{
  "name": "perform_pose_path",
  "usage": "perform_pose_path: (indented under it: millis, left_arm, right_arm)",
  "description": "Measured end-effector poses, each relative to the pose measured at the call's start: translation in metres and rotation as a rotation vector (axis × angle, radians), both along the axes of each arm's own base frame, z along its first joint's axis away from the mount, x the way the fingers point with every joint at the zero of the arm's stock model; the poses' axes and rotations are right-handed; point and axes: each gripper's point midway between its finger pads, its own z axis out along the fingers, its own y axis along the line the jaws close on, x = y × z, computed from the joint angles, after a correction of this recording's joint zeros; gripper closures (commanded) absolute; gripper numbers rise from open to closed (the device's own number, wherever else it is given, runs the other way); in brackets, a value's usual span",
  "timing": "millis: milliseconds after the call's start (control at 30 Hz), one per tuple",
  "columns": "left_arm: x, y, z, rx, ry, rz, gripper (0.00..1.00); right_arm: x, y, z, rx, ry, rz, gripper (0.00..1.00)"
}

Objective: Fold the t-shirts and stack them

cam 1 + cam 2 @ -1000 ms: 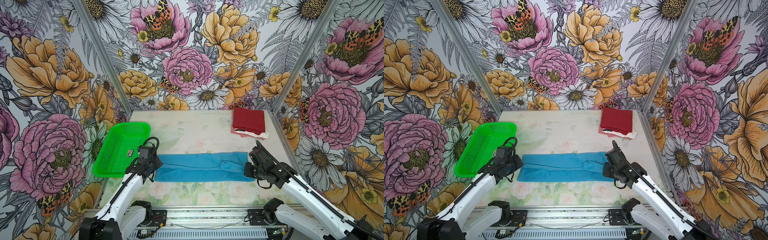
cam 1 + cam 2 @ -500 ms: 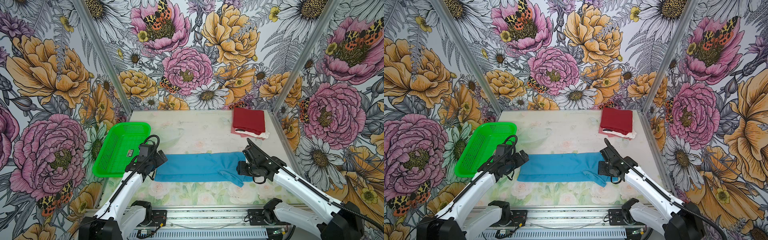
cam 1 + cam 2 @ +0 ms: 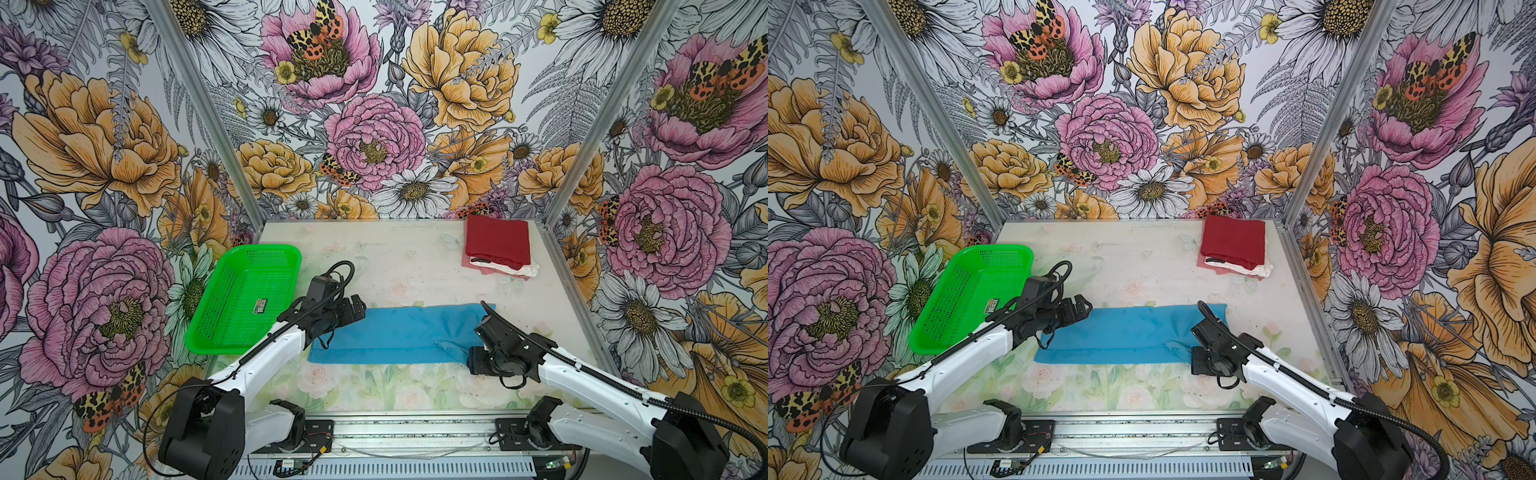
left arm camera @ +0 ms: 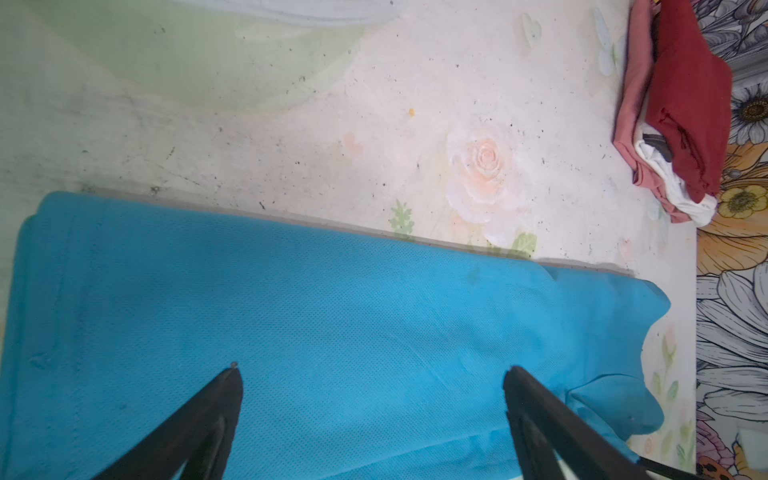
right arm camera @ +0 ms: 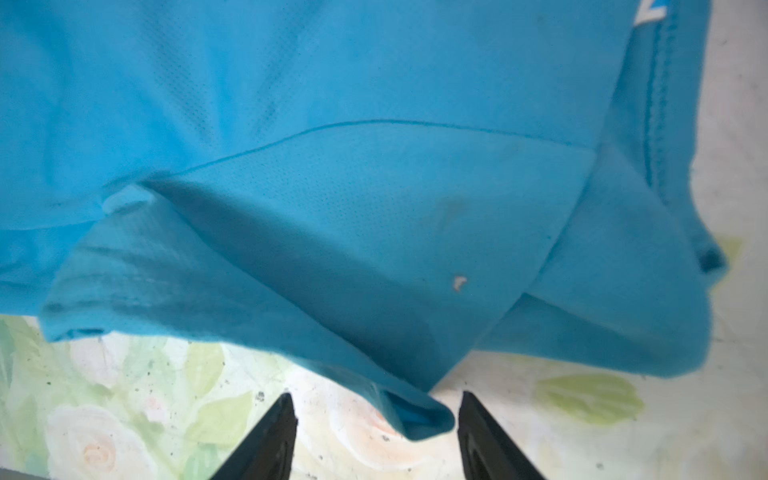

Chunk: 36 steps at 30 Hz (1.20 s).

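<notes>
A sky-blue t-shirt (image 3: pixel 399 332) lies folded into a long strip across the front middle of the table in both top views (image 3: pixel 1121 332). My left gripper (image 4: pixel 372 370) hovers open over its left end, fingers wide apart above flat cloth (image 3: pixel 355 309). At the strip's right end my right gripper (image 5: pixel 376 399) is open. A loose sleeve fold (image 5: pixel 419 419) pokes between its fingertips without being pinched. A dark red folded t-shirt (image 3: pixel 496 243) tops a stack at the back right, with pinkish (image 4: pixel 631 83) and white (image 4: pixel 665 174) ones under it.
A bright green mesh basket (image 3: pixel 257 249) sits tilted at the table's left edge, close behind my left arm. Floral walls enclose the table on three sides. A metal rail runs along the front edge (image 3: pixel 415 432).
Both grippers have opened and let go of the blue shirt. The right gripper shifted a loose fold at the shirt's right end toward the front edge, then drew back toward the front; the strip is about as long as before.
</notes>
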Motion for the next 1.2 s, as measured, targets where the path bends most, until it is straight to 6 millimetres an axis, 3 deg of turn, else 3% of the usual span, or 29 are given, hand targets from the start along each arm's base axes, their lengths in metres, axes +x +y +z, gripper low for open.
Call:
perform_pose_path:
  millis: [67, 167, 233, 367, 567, 733, 800, 867, 900, 1033, 1100, 1200]
  left_arm:
    - [0.001, -0.002, -0.003, -0.002, 0.007, -0.004, 0.01]
    - [0.002, -0.003, -0.005, -0.007, 0.011, -0.009, 0.01]
    - [0.003, -0.004, -0.004, -0.008, 0.008, -0.010, 0.01]
    - [0.004, -0.003, -0.003, -0.008, -0.002, -0.014, 0.01]
    - [0.008, 0.002, -0.001, -0.006, -0.011, -0.003, 0.01]
    - [0.010, 0.004, 0.000, -0.005, -0.017, 0.000, 0.01]
    - [0.011, 0.006, 0.000, -0.005, -0.017, 0.007, 0.01]
    - [0.012, 0.009, 0.001, -0.005, -0.018, 0.014, 0.01]
    - [0.014, 0.010, 0.002, -0.006, -0.021, 0.019, 0.01]
    - [0.019, 0.014, 0.007, -0.005, -0.037, 0.025, 0.01]
    - [0.020, 0.016, 0.008, -0.006, -0.041, 0.026, 0.01]
    - [0.023, 0.015, 0.010, -0.004, -0.044, 0.023, 0.01]
  right_arm:
    - [0.002, 0.001, 0.000, 0.004, -0.013, -0.002, 0.45]
    - [0.007, 0.002, -0.003, -0.007, -0.015, -0.003, 0.76]
    - [0.007, 0.001, -0.008, -0.026, -0.004, -0.005, 0.91]
    - [0.013, 0.004, -0.001, -0.030, -0.021, 0.001, 0.97]
    - [0.043, 0.022, 0.039, -0.004, -0.121, 0.032, 0.99]
    - [0.073, 0.022, 0.053, -0.053, -0.135, 0.057, 0.98]
    - [0.093, 0.015, 0.055, -0.093, -0.133, 0.048, 0.91]
    - [0.116, 0.006, 0.057, -0.132, -0.132, 0.037, 0.52]
    - [0.128, 0.003, 0.058, -0.148, -0.135, 0.037, 0.39]
    - [0.162, -0.002, 0.071, -0.195, -0.175, 0.056, 0.19]
    - [0.168, 0.001, 0.079, -0.193, -0.202, 0.070, 0.19]
    - [0.163, 0.001, 0.087, -0.174, -0.222, 0.074, 0.19]
